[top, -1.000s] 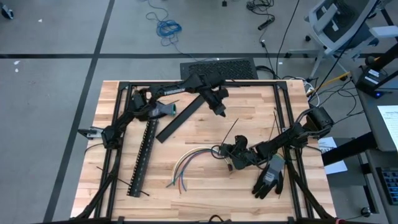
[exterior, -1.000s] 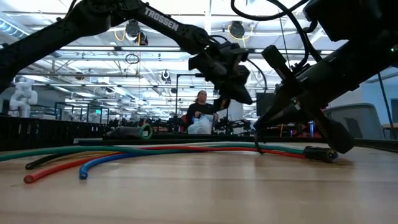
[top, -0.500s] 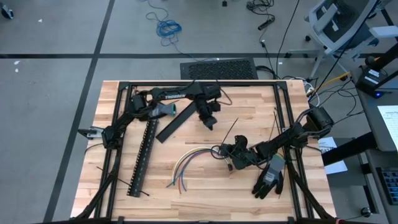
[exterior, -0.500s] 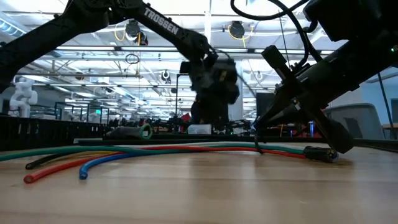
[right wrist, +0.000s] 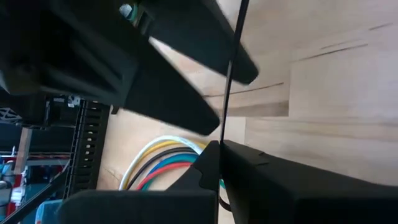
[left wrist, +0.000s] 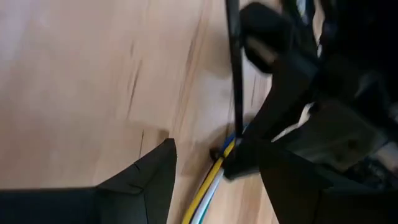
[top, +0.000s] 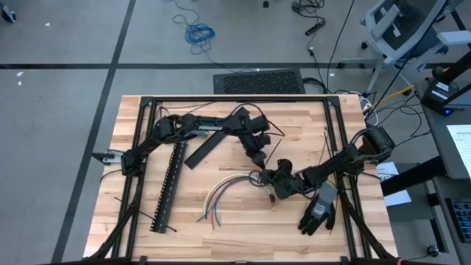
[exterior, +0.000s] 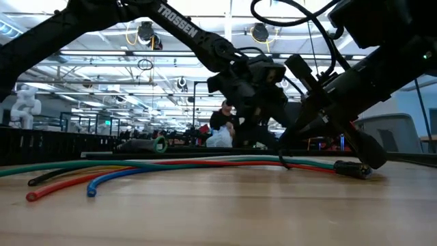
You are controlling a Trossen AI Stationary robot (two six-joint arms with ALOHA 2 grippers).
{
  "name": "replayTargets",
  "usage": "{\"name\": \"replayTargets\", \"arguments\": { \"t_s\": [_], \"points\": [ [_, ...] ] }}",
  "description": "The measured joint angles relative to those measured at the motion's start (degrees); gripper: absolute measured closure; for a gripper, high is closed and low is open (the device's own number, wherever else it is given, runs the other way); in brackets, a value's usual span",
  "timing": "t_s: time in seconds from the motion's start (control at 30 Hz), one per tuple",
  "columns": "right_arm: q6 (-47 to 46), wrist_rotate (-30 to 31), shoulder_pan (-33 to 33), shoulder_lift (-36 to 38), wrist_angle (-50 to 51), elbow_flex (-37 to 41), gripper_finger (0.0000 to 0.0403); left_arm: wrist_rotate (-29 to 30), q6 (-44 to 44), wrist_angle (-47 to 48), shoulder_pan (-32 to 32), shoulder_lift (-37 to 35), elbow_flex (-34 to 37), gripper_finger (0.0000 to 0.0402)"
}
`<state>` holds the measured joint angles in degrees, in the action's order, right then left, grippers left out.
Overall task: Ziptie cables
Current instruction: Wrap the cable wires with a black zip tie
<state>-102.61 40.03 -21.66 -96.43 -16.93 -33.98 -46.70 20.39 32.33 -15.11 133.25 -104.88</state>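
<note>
The cables (top: pixel 221 193) lie on the wooden table, a bundle of blue, white, yellow, red and green wires that fan out at their free ends (exterior: pixel 61 186). Their dark connector (exterior: pixel 351 168) rests on the wood. My right gripper (top: pixel 274 184) sits low beside the bundled end, shut on a thin black zip tie (right wrist: pixel 232 68). My left gripper (top: pixel 257 157) hangs just on the far side of it, open. In the left wrist view its two fingers (left wrist: pixel 146 180) stand on either side of the yellow and white wires (left wrist: pixel 210 186) without touching them. My right gripper pinches the black zip tie (right wrist: pixel 222 134) between its two shut fingers, low on the strip and close to the cables. The fingers slant down toward the table from the right. The strip rises out of the hold, its free upper part (left wrist: pixel 234 68) clear of the table.
A black slotted cable duct (top: pixel 169 184) and a flat black cover strip (top: pixel 213 140) lie on the table's left part. A black glove (top: pixel 318 209) lies near the right front, with spare black strips (top: pixel 326 143) by the right rail. A person (exterior: pixel 222 126) sits far behind the table.
My left gripper has come from the table's far side toward the near edge and down, ending beside my right gripper over the cables' bundled end, and it has opened. My right gripper, the zip tie and the cables have stayed where they were.
</note>
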Motion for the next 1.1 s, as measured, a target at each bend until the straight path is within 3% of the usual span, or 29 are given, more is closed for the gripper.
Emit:
{"name": "replayTargets", "arguments": {
  "t_s": [0.17,0.43,0.57,0.7,0.77,1.1],
  "points": [
    [0.0,-0.7,0.1,0.0,0.0,0.0,0.0403,0.0,3.7,-5.1,-0.3,-0.1,0.0,0.0184],
    [0.4,-1.4,0.4,0.0,0.1,0.0,0.0403,1.2,3.3,-5.2,0.7,-0.2,0.0,0.0191],
    [0.4,-1.4,0.4,0.0,0.1,0.0,0.0403,4.4,3.3,-5.2,0.6,-0.2,0.0,0.0242],
    [0.4,-1.5,0.4,0.0,0.1,0.0,0.0403,5.1,3.3,-5.5,0.3,-0.2,0.0,0.0354],
    [0.4,-1.4,0.4,0.0,0.1,0.0,0.0403,5.0,3.3,-5.6,0.3,-0.2,0.0,0.0388],
    [0.5,-1.4,0.4,0.0,0.1,0.1,0.0403,5.9,3.5,-7.3,0.2,-0.2,0.0,0.04]
  ]
}}
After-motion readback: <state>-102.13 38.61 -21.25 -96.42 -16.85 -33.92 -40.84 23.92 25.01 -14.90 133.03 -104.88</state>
